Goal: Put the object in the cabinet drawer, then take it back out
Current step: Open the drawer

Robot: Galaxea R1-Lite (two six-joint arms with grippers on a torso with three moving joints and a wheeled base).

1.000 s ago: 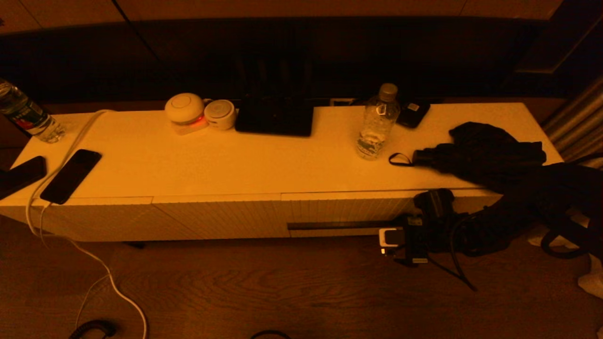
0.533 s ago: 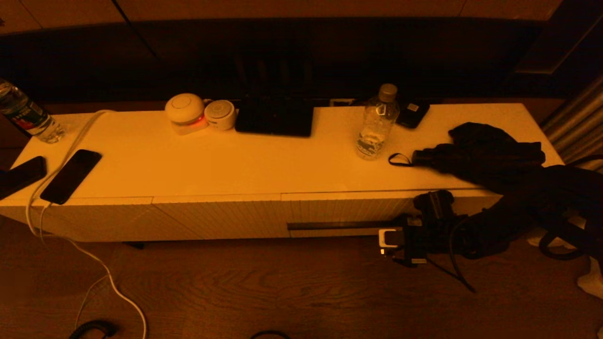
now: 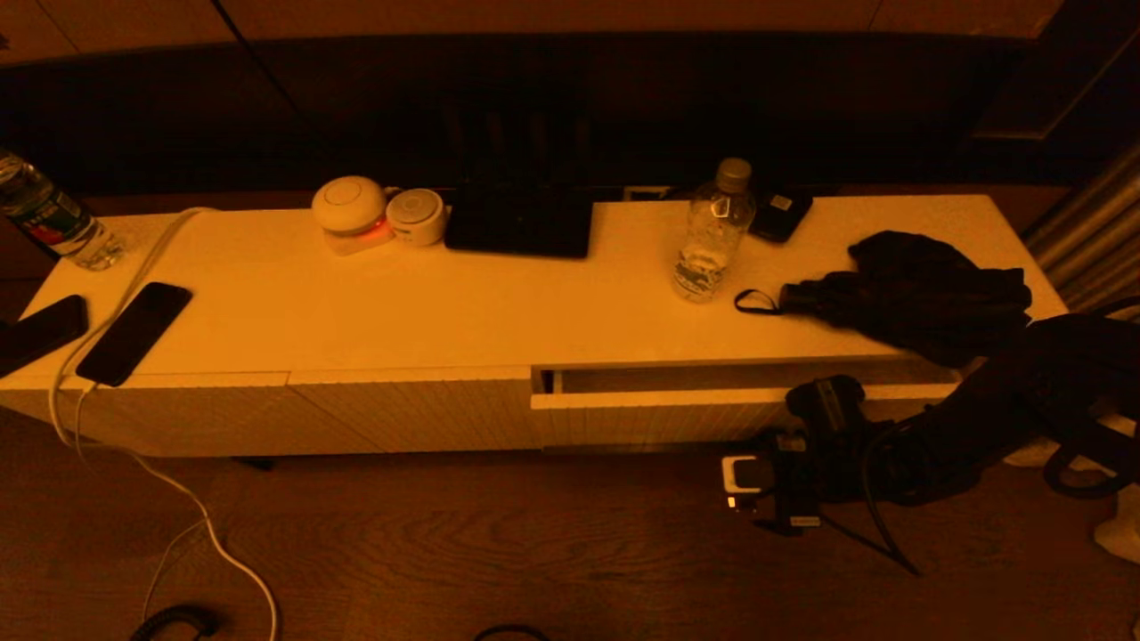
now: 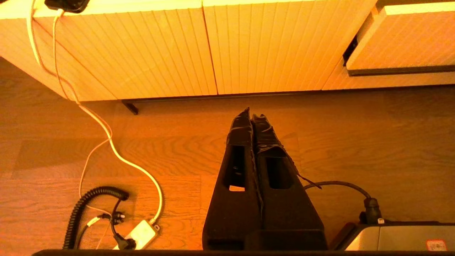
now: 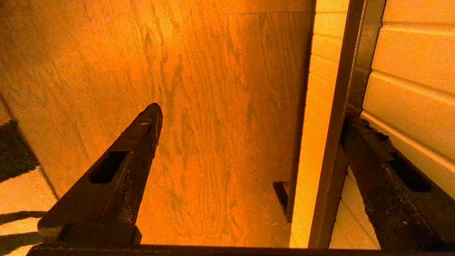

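The cabinet [image 3: 401,303] is a long low white sideboard. Its drawer [image 3: 659,414] on the right half stands pulled out a little, showing a narrow strip of its inside [image 3: 712,377]. My right gripper [image 3: 784,445] is at the drawer front, open. In the right wrist view one finger [image 5: 369,149] sits against the dark slot handle [image 5: 350,89] and the other finger [image 5: 142,131] hangs over the floor. My left gripper [image 4: 251,115] is shut on nothing, high over the floor in front of the cabinet. I cannot tell which item is the object.
On the cabinet top are a clear bottle [image 3: 712,236], a black folded umbrella with strap [image 3: 899,285], a dark flat device [image 3: 519,223], two round white gadgets [image 3: 349,206], and phones [image 3: 134,331] on a white cable. More cables [image 4: 106,199] lie on the wooden floor.
The drawer was closed before; now it has slid out toward me, opening a gap under the top. My right gripper moved back with its front.
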